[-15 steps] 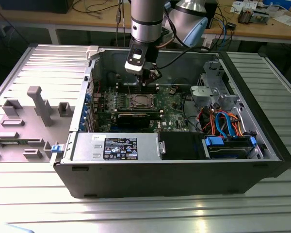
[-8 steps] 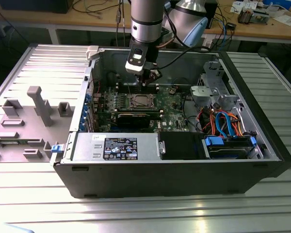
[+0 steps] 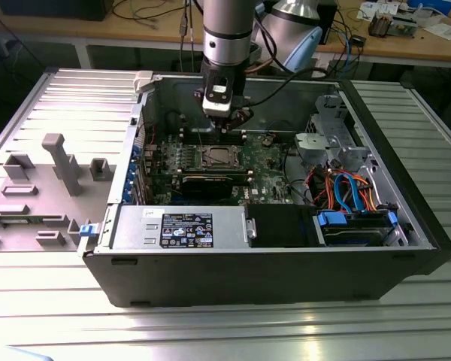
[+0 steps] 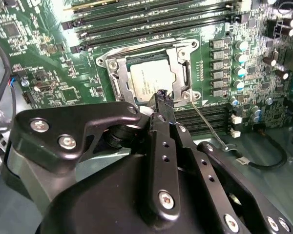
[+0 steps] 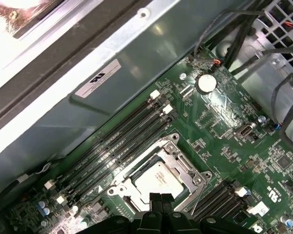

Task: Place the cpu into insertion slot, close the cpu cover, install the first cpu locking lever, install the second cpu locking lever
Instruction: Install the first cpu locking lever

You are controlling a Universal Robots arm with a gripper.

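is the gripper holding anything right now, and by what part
Nothing: the gripper is shut with nothing between its fingers, its tips near the edge of the cpu.

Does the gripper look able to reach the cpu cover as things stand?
Likely yes: the shut gripper hangs just above the edge of the cpu cover, with nothing standing between them.

Print on the case label (image 5: 98, 78) is illegible
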